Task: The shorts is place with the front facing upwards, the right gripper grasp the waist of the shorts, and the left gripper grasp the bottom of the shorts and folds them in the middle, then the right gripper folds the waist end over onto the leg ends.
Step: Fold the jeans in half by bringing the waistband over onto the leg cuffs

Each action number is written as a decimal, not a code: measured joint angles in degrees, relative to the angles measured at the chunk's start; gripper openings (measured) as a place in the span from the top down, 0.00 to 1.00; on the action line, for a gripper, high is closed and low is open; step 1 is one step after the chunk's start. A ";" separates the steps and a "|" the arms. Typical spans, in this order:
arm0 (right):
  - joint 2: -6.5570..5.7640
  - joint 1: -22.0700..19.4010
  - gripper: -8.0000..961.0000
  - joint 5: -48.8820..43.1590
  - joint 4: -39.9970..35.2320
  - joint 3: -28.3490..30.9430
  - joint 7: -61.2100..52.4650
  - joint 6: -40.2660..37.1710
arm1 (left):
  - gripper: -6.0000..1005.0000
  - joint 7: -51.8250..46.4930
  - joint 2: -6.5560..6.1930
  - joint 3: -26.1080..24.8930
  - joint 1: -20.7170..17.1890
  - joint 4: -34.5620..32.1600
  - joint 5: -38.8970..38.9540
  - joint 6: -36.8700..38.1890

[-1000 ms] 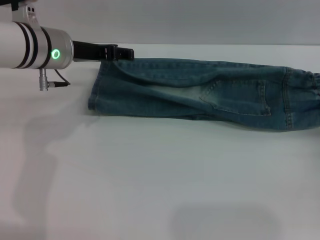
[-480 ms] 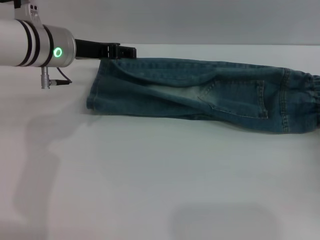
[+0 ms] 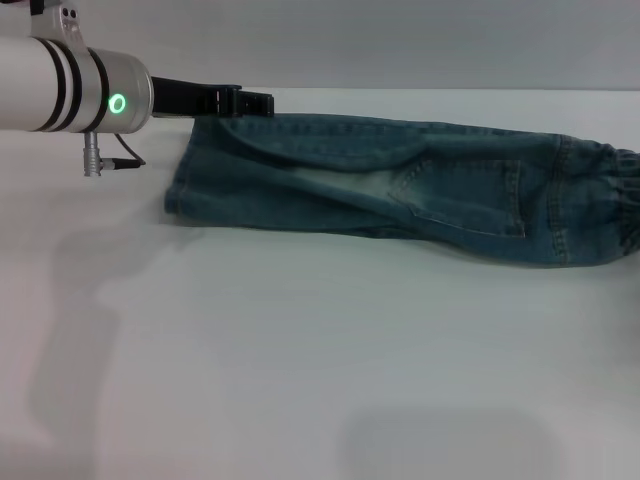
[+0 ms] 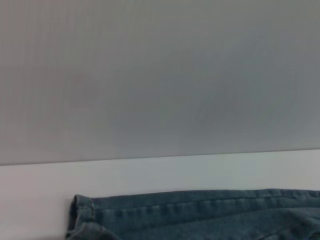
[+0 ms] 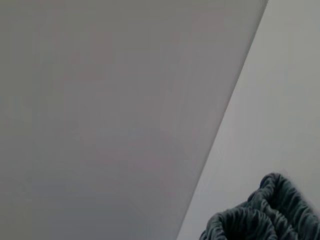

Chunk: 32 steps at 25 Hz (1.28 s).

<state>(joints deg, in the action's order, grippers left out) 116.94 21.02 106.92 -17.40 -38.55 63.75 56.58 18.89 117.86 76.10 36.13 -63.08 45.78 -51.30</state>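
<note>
The blue-green denim shorts (image 3: 400, 185) lie folded lengthwise across the far side of the white table (image 3: 300, 350). The bottom of the shorts (image 3: 178, 190), their flat leg ends, points left. The gathered waist of the shorts (image 3: 626, 200) reaches the head view's right edge. My left gripper (image 3: 262, 102) hovers at the far edge of the denim close to the hem corner, on its silver arm (image 3: 60, 85). The left wrist view shows that hem corner (image 4: 80, 210). The right wrist view shows the puckered waistband (image 5: 260, 220) bunched up close. My right gripper is out of view.
A grey wall (image 3: 400, 40) rises behind the table's far edge. White tabletop stretches in front of the shorts toward me. A cable plug (image 3: 92, 155) hangs under the left arm.
The whole pair of shorts has slid left: the hem edge and the waistband both sit further left than a second ago. The left gripper edged slightly right, then held still.
</note>
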 joint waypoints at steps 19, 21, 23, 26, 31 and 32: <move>-0.20 -0.76 0.70 -7.95 -3.42 0.28 -6.59 -1.76 | 0.19 0.01 0.08 -0.08 0.16 0.24 0.09 -0.12; 0.08 -1.14 0.79 -7.88 -4.59 0.29 -6.37 -0.83 | 0.19 0.01 0.12 0.17 0.23 0.23 0.11 0.08; 0.76 -1.75 0.89 -7.84 -6.70 0.30 -6.25 0.36 | 0.19 0.25 0.21 0.43 0.22 0.24 0.14 0.69; 1.55 -2.41 0.94 -7.55 -9.93 0.37 -6.79 2.56 | 0.19 0.68 0.38 1.03 -0.18 0.53 0.34 2.02; 1.60 -2.22 0.99 -5.64 -12.69 0.11 -8.69 7.33 | 0.19 2.88 0.45 3.00 -0.61 3.14 3.21 4.89; 1.66 -1.74 0.99 -5.53 -14.65 -0.20 -9.92 8.47 | 0.19 3.85 0.48 3.45 -0.61 4.14 4.37 5.67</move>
<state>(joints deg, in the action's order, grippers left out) 118.61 19.28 101.38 -32.05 -38.75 53.83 65.05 22.74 118.34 79.55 35.52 -58.94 50.15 -45.63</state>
